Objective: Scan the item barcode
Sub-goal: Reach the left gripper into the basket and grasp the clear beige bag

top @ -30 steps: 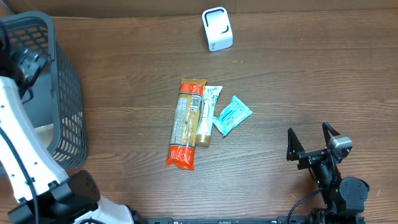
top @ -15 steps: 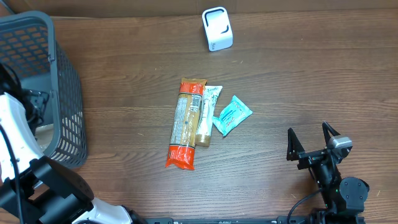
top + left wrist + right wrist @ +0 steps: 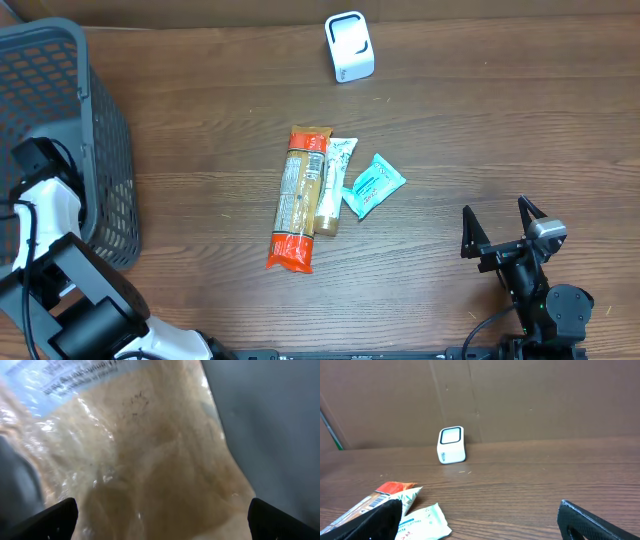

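**Clear packet in the grey basket, beneath the wide-open left gripper**

The packet is glossy clear film over a tan, crumbly filling, with a pale blue printed label at its far end. It lies inside the basket at the table's left. Its long axis runs away from the left gripper, and the ends are cut off. The right gripper, near right, also stands apart and empty.

Soft, even light falls from above on the bench, shadows are short and faint, the overhead view is crisp, the right wrist's near fingers are dark and soft-edged, and the left wrist view is a close blur with glare streaking a clear packet.
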`<move>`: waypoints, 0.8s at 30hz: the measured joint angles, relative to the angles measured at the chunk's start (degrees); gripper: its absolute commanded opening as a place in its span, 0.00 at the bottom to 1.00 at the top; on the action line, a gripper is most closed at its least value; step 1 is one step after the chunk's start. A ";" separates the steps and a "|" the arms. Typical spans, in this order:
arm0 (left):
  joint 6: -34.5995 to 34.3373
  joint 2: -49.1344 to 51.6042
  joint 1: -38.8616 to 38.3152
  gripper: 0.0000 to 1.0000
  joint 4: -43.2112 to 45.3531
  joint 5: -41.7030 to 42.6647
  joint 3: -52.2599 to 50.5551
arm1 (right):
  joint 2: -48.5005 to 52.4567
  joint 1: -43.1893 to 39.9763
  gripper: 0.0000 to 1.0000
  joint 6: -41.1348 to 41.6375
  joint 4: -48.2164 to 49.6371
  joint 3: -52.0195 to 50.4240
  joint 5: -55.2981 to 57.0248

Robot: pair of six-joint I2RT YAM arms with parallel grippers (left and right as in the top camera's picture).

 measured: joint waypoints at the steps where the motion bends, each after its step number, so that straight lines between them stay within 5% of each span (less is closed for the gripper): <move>1: 0.00 0.81 0.00 1.00 0.72 -0.02 -0.35 | 0.00 0.00 1.00 -0.02 0.00 0.00 0.00; 6: 0.28 4.26 0.02 0.97 2.54 -1.31 0.07 | 0.00 0.00 1.00 -0.02 -0.02 0.00 0.00; 10: 0.55 5.60 0.00 0.61 2.84 -2.29 1.22 | 0.00 0.00 1.00 0.00 -0.02 0.00 0.00; 12: 0.92 6.14 0.00 0.51 2.99 -2.56 1.81 | 0.00 0.00 1.00 -0.02 0.02 0.00 0.00; 24: 11.98 7.23 0.07 0.13 -0.37 -0.72 4.94 | 0.00 0.00 1.00 0.00 0.00 0.00 0.00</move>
